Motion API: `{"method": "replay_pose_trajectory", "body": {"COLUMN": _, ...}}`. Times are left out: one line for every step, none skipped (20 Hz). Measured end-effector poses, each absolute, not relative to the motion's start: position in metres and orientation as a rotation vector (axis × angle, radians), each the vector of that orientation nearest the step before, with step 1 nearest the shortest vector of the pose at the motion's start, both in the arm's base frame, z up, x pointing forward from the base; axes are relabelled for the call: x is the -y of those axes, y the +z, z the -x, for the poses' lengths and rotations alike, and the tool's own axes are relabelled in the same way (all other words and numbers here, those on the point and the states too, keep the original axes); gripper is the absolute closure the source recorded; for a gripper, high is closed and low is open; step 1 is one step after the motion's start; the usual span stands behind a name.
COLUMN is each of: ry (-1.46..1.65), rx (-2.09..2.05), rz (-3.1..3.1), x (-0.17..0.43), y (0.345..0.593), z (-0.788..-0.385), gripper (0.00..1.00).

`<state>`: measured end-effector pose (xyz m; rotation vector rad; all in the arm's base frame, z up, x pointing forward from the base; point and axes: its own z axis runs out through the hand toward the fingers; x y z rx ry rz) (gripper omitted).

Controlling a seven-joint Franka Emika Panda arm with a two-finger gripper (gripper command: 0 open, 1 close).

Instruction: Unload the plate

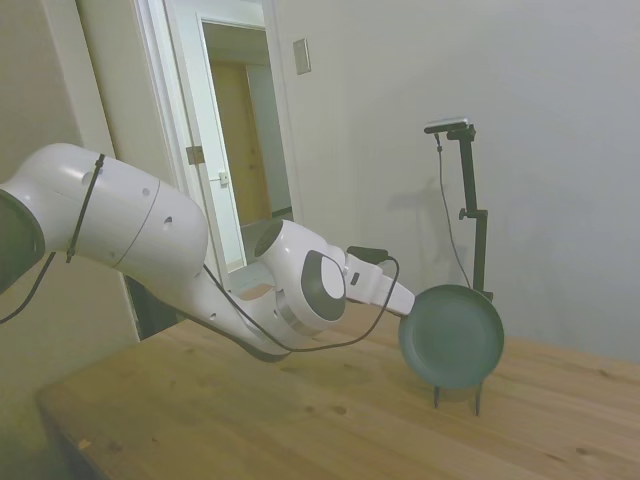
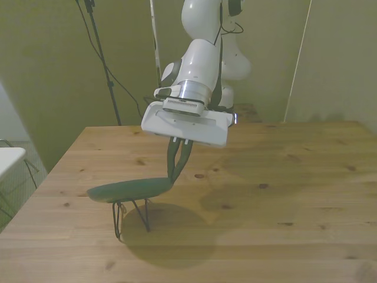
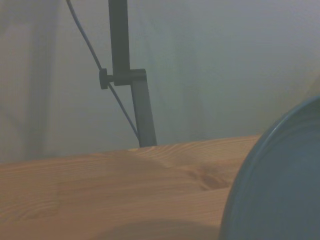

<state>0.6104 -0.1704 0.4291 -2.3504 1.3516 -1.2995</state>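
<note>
The dark teal-green plate (image 1: 452, 337) stands over a thin black wire stand (image 1: 476, 398), its face turned to the side camera. In the front view the plate (image 2: 129, 190) shows as a flat ellipse above the wire stand (image 2: 132, 215). My gripper (image 2: 175, 174) reaches down to the plate's rim on the front view's right, shut on that rim. In the side view the gripper (image 1: 408, 308) meets the plate's left edge. Whether the plate still rests in the stand is unclear. In the wrist view a blurred arc of the plate (image 3: 280, 190) fills one corner.
The wooden table (image 2: 283, 177) stretches wide to the front view's right of the stand. An open doorway (image 1: 240, 150) and a plain wall lie behind the table in the side view.
</note>
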Motion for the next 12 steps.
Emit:
{"method": "replay_pose_trajectory", "body": {"ry": -1.297, "rx": -1.364, "rz": 2.332, "x": 0.170, "y": 0.432, "z": -0.611, "gripper": 1.00}}
{"method": "replay_pose_trajectory", "body": {"ry": -1.294, "rx": -1.377, "rz": 2.316, "x": 0.171, "y": 0.437, "z": -0.612, "gripper": 1.00}}
{"method": "replay_pose_trajectory", "body": {"ry": -1.297, "rx": -1.371, "rz": 2.313, "x": 0.169, "y": 0.442, "z": -0.613, "gripper": 1.00}}
{"method": "replay_pose_trajectory", "body": {"ry": -1.299, "rx": -1.357, "rz": 2.311, "x": 0.163, "y": 0.446, "z": -0.614, "gripper": 1.00}}
{"method": "replay_pose_trajectory", "body": {"ry": -1.295, "rx": -1.355, "rz": 2.292, "x": 0.156, "y": 0.452, "z": -0.615, "gripper": 1.00}}
{"method": "replay_pose_trajectory", "body": {"ry": -1.296, "rx": -1.346, "rz": 2.288, "x": 0.153, "y": 0.458, "z": -0.615, "gripper": 1.00}}
{"method": "replay_pose_trajectory", "body": {"ry": -1.295, "rx": -1.332, "rz": 2.287, "x": 0.145, "y": 0.462, "z": -0.615, "gripper": 1.00}}
{"method": "replay_pose_trajectory", "body": {"ry": -1.289, "rx": -1.326, "rz": 2.284, "x": 0.137, "y": 0.466, "z": -0.614, "gripper": 1.00}}
{"method": "replay_pose_trajectory", "body": {"ry": -1.281, "rx": -1.334, "rz": 2.272, "x": 0.133, "y": 0.470, "z": -0.613, "gripper": 1.00}}
{"method": "replay_pose_trajectory", "body": {"ry": -1.276, "rx": -1.328, "rz": 2.268, "x": 0.128, "y": 0.475, "z": -0.612, "gripper": 1.00}}
{"method": "replay_pose_trajectory", "body": {"ry": -1.271, "rx": -1.320, "rz": 2.268, "x": 0.121, "y": 0.479, "z": -0.611, "gripper": 1.00}}
{"method": "replay_pose_trajectory", "body": {"ry": -1.265, "rx": -1.315, "rz": 2.267, "x": 0.114, "y": 0.483, "z": -0.610, "gripper": 1.00}}
